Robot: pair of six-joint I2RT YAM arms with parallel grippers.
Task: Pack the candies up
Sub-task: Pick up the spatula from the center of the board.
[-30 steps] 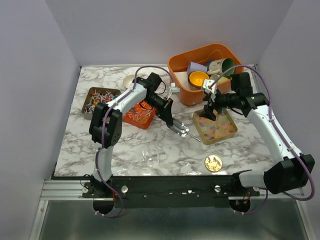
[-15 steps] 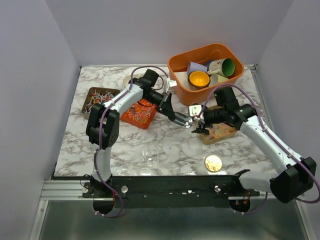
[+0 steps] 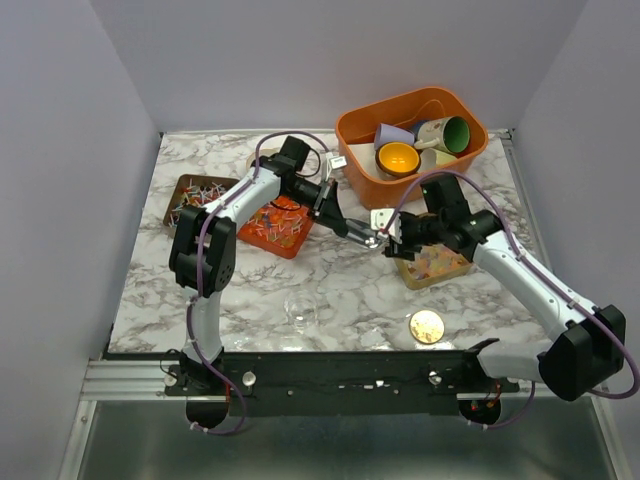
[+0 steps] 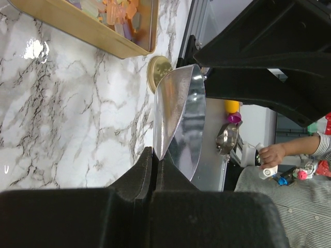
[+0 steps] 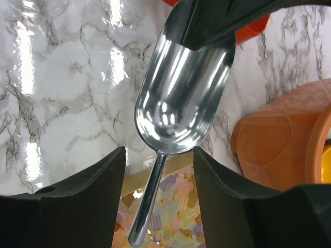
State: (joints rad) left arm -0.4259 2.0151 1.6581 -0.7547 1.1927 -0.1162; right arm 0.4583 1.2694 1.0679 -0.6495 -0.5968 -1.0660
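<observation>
Top external: marbled table point(image 3: 350, 300) between lilac walls point(image 3: 300, 60); left jaws pinch metal scoop point(image 3: 362, 235), right jaws gape astride its handle point(image 5: 147, 206).

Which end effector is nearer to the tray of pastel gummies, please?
Right. The right end effector hovers over the edge of the gummy tray, open around the handle of the metal scoop; the left end effector sits farther left, pinching the scoop's rim.
</observation>
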